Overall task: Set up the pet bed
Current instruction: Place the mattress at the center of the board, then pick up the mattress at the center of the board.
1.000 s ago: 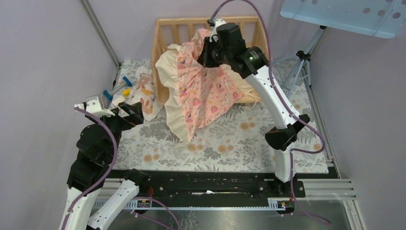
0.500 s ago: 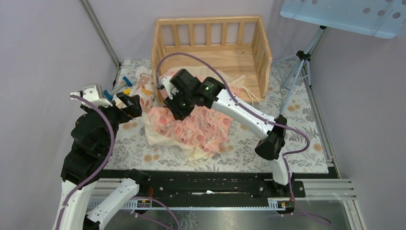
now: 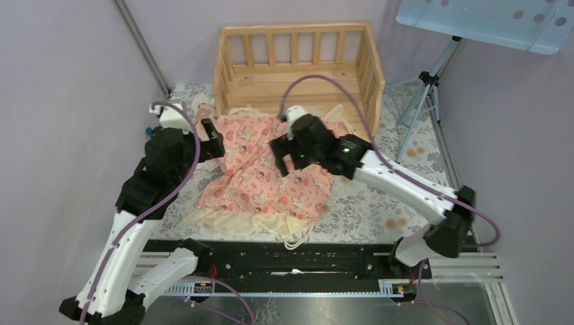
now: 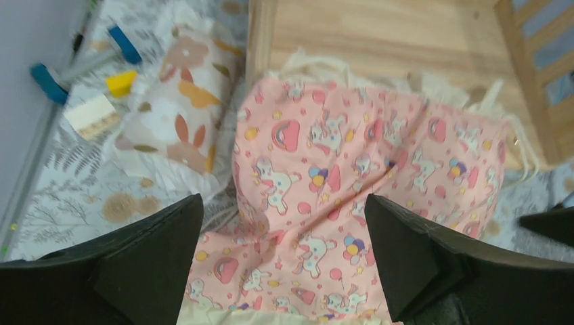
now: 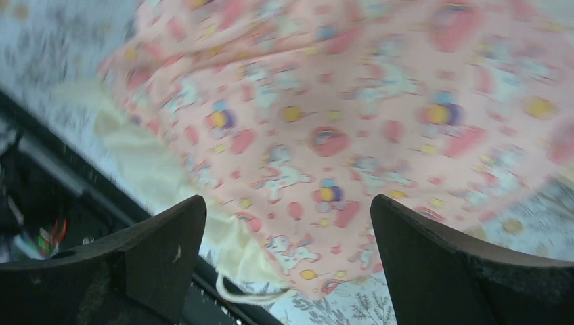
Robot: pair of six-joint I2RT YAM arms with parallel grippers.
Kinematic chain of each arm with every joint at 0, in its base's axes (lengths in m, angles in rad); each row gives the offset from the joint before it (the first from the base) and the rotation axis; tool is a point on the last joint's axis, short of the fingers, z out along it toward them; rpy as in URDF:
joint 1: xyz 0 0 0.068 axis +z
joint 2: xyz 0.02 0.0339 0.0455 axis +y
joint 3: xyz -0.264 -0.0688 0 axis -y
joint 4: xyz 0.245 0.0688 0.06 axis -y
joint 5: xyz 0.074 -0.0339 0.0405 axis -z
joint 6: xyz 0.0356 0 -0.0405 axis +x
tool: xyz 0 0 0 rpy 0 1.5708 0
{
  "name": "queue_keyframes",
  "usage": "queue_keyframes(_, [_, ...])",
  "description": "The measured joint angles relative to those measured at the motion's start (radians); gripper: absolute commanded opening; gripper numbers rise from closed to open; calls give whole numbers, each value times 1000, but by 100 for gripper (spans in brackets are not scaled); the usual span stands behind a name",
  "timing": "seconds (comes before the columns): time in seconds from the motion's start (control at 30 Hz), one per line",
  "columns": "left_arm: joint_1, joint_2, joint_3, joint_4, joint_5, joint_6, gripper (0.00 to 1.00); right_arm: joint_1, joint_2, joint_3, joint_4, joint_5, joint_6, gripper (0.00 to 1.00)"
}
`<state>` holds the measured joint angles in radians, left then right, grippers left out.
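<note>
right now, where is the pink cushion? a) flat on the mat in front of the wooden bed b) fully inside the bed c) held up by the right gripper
a: the pink cushion lies spread on the mat before the wooden bed, with the right gripper open above it.

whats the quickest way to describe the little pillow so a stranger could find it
Find the wooden pet bed at the far side of the floral-covered table. Just outside its left front corner lies the little pillow, next to the big pink cushion. It is cream with orange leaf prints, where the cushion is pink with unicorns.
</note>
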<state>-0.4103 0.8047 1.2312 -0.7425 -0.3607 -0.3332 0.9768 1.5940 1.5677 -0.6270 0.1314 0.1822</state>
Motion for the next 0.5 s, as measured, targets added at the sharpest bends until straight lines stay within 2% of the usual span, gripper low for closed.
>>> queue_keyframes(0.1, [0, 48, -54, 15, 51, -22, 99, -102, -158, -158, 109, 56, 109, 100])
queue_keyframes(0.17, [0, 77, -95, 26, 82, -44, 99, -215, -240, -276, 179, 68, 185, 100])
queue_keyframes(0.27, [0, 121, -169, 67, 114, -88, 99, -342, -285, -414, 249, 56, 262, 100])
queue_keyframes(0.37, [0, 162, -230, 103, 112, -132, 99, -391, -275, -509, 299, 0, 312, 100])
queue_keyframes(0.5, [16, 195, -286, 169, 91, -182, 99, -394, -245, -539, 375, -81, 341, 100])
